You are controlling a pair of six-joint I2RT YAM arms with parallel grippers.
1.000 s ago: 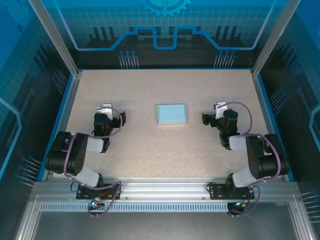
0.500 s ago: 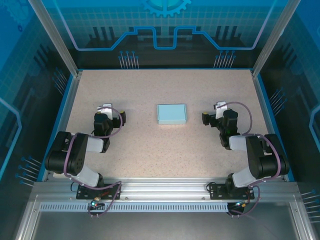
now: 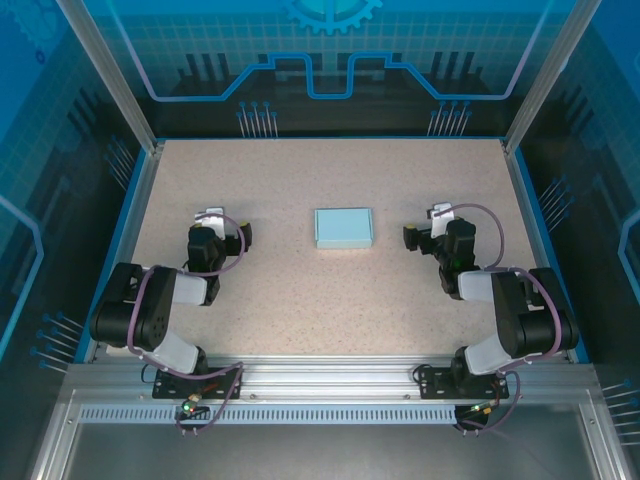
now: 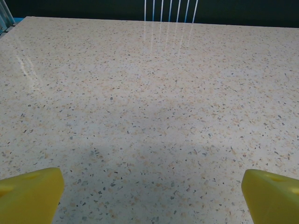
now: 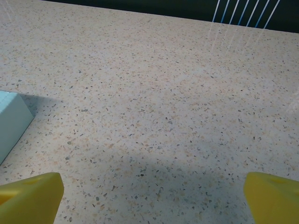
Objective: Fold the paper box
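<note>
Here, in the top view, we see the pale light-blue paper box [image 3: 344,228], a small rectangle of thin card with raised sides, standing at the centre of the speckled beige tabletop [image 3: 320,310]. The left gripper [image 3: 218,232] sits left of centre and the right gripper [image 3: 440,232] right of centre, each apart from the box.

In the left wrist view, we find the left gripper [image 4: 149,196] with its yellow fingertips [image 4: 28,193] in the bottom corners, jaws spread wide over tabletop.

In the right wrist view, the right gripper [image 5: 152,196] likewise has its jaws wide apart over tabletop, and a corner of the box [image 5: 11,121] shows at the left edge.
</note>
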